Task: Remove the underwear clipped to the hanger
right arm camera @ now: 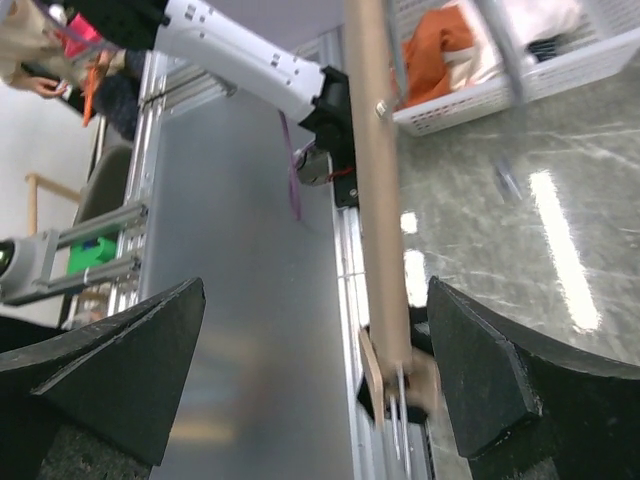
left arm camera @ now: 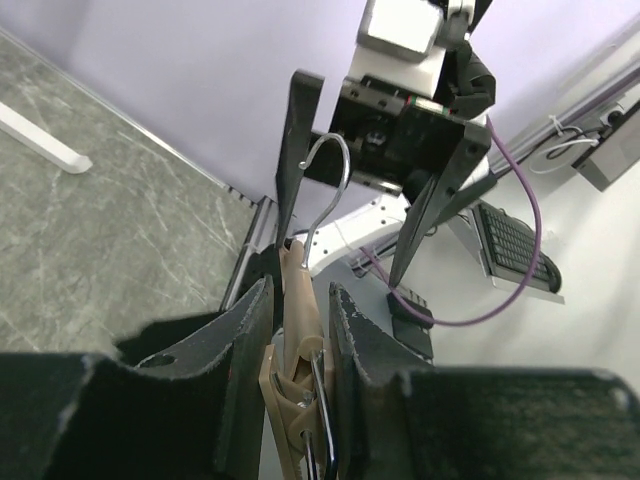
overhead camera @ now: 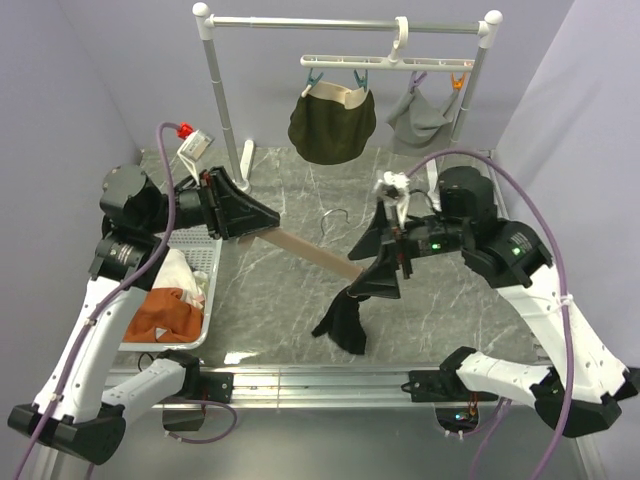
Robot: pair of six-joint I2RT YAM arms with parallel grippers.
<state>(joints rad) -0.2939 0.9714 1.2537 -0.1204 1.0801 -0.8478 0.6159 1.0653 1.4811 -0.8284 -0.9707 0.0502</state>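
A tan wooden hanger (overhead camera: 310,250) is held level over the table, its metal hook (overhead camera: 335,220) pointing back. My left gripper (overhead camera: 270,222) is shut on the hanger's left clip end (left arm camera: 296,370). Black underwear (overhead camera: 345,320) hangs from the hanger's right clip well above the table. My right gripper (overhead camera: 356,274) stands wide open around that right end. In the right wrist view the hanger bar (right arm camera: 380,200) passes between the jaws (right arm camera: 316,285), nearer the right finger (right arm camera: 510,390) and apart from both. Olive green underwear (overhead camera: 332,125) and grey underwear (overhead camera: 420,120) hang clipped to a white hanger (overhead camera: 385,63) on the rack.
A white basket (overhead camera: 205,262) at the left holds an orange cloth (overhead camera: 165,310) and a white cloth (overhead camera: 180,270). The white rack's posts (overhead camera: 225,100) stand at the back of the marble table (overhead camera: 270,300). Purple walls close in on three sides.
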